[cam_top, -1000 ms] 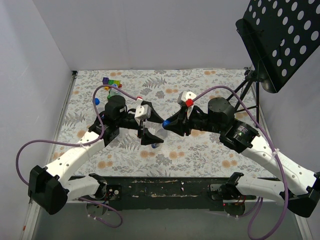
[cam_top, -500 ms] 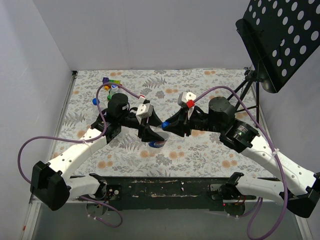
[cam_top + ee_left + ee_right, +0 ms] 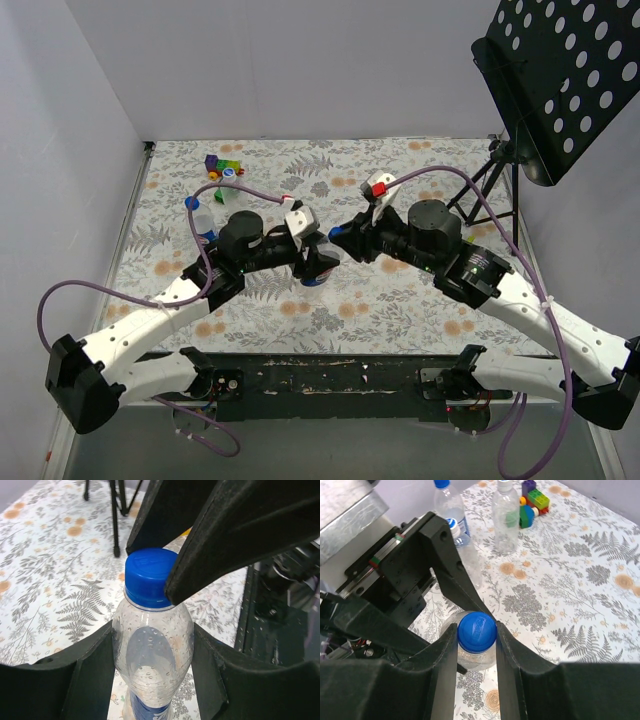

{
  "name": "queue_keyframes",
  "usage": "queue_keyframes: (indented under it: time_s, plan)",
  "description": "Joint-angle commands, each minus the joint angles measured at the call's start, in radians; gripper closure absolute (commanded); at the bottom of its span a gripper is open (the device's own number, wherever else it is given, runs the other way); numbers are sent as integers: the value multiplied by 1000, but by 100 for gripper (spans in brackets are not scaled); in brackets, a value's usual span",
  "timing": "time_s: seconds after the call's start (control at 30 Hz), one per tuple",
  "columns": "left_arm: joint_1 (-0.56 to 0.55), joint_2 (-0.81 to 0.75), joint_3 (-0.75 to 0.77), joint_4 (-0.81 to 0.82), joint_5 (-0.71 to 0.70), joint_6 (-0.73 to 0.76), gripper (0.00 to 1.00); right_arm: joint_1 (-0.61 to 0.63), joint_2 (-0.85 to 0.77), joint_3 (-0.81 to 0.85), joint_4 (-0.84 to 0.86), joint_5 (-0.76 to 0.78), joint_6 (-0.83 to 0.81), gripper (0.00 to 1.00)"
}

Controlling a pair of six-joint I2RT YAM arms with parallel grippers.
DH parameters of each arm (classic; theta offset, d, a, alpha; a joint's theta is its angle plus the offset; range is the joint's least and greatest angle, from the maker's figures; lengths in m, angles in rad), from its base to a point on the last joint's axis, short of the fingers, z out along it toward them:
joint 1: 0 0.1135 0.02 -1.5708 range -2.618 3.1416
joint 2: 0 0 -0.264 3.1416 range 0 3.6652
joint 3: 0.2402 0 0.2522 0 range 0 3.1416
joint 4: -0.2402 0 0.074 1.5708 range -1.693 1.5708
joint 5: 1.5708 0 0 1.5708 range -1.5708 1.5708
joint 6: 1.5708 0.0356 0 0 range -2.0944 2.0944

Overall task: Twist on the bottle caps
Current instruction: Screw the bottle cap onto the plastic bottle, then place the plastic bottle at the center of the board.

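Two grippers now share one bottle (image 3: 151,625) near the middle of the table (image 3: 400,300). The left gripper (image 3: 152,665), which stood wide a second ago, has swung in and clamped its fingers on the clear body just below the shoulder. The right gripper (image 3: 477,635) stays pinched on the blue cap (image 3: 148,575) as before. The bottle stands roughly upright between them, its blue label low on the body, and the cap sits square on the neck, though the pictures do not show how far down the thread it is. With the body braced from the left, the right wrist can likely turn the cap without the bottle spinning along, so the tightening step looks ready to begin. Too hard a squeeze on the thin plastic could dent it and tilt the neck. Three other bottles (image 3: 506,520) wait at the far left, close to the toy blocks (image 3: 532,497), one of them already wearing a blue top.
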Motion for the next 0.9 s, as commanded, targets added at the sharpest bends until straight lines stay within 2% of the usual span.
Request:
queue_keyframes:
  time_s: [0.0,0.03,0.1,0.17,0.27,0.47,0.67,0.87]
  plan:
    - [-57,-39,-31,145,-286,-74,69,-10,-7,-25,-18,248,35,99]
    - [-57,-31,-38,164,-301,-77,69,-10,-14,-27,-15,245,35,97]
    - [-55,-25,-58,208,-338,-86,69,-10,-39,-33,-3,225,30,69]
    - [-57,-19,-87,271,-387,-86,68,-10,-85,-53,22,225,19,50]
    - [-54,0,-130,387,-479,-68,68,-10,-170,-125,91,248,6,36]
    - [-33,119,-178,674,-685,-19,67,-10,-333,-274,172,319,-14,29]
    - [15,288,-186,932,-794,-45,65,-10,-439,-358,167,346,-13,29]
    - [18,432,-176,1075,-828,-53,64,-10,-507,-383,129,379,-19,29]
